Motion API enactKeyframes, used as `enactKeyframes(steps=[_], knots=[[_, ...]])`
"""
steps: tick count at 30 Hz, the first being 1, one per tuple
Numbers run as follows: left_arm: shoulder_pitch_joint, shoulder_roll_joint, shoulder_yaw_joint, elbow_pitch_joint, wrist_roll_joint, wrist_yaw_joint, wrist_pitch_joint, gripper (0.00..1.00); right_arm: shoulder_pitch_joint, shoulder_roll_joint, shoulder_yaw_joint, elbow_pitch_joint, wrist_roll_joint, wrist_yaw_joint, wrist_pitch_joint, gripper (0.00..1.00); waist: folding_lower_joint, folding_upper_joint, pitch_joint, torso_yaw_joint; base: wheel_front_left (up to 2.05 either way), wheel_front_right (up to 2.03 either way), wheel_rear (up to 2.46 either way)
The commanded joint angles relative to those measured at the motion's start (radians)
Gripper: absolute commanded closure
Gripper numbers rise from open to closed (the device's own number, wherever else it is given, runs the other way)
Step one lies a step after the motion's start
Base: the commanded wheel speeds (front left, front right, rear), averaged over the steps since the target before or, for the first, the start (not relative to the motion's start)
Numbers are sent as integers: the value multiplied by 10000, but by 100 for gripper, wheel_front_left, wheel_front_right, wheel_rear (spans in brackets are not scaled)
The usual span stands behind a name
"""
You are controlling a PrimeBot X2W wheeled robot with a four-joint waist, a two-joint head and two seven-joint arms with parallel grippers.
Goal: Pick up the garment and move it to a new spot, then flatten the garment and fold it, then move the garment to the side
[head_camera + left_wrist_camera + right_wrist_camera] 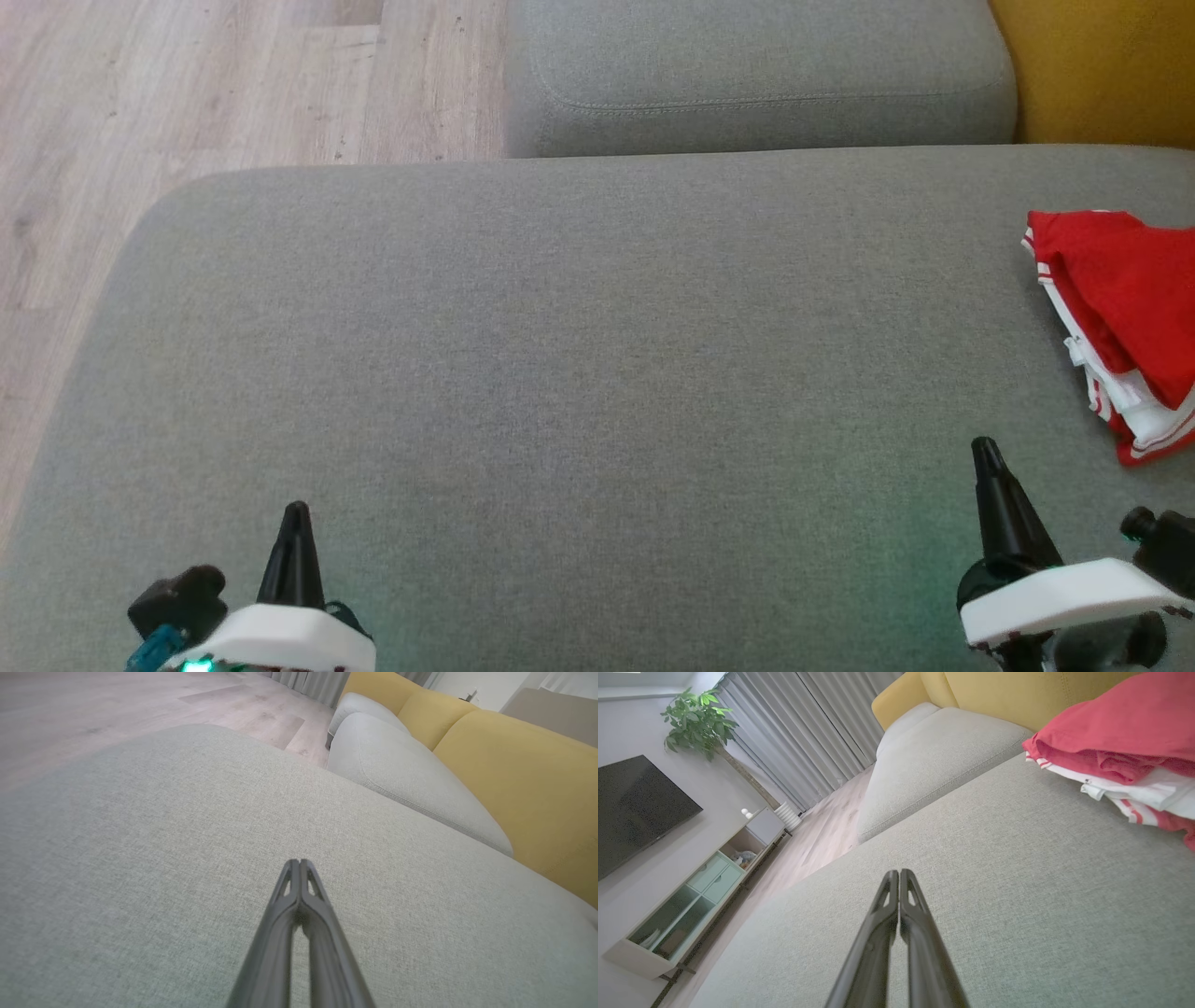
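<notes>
- Red-and-white garment (1125, 289) lies folded at the right edge of the grey sofa cushion (579, 355).
- Fingers pressed together and empty, the left tool (297, 511) and right tool (984, 448) sit at the cushion's near edge.

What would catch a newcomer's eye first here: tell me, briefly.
In the head view the red and white garment stands out most, lying folded at the far right of the broad grey cushion. Next come the left gripper at lower left and the right gripper at lower right, both shut and holding nothing. A yellow backrest shows at the top right corner.
</notes>
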Motion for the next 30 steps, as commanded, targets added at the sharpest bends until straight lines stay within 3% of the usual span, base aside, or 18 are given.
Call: enactKeyframes(steps=[1, 30], knots=[[-520, 19, 306, -340, -291, -119, 47, 100, -485, -209, -10, -253, 361, -2, -54, 100, 0, 0, 1, -5, 0, 0, 0], [-780, -395, 1296, -413, -3212, -779, 737, 100, -1161, -283, -143, 519, 3597, -4, 14, 100, 0, 0, 20, -94, 0, 0, 0]])
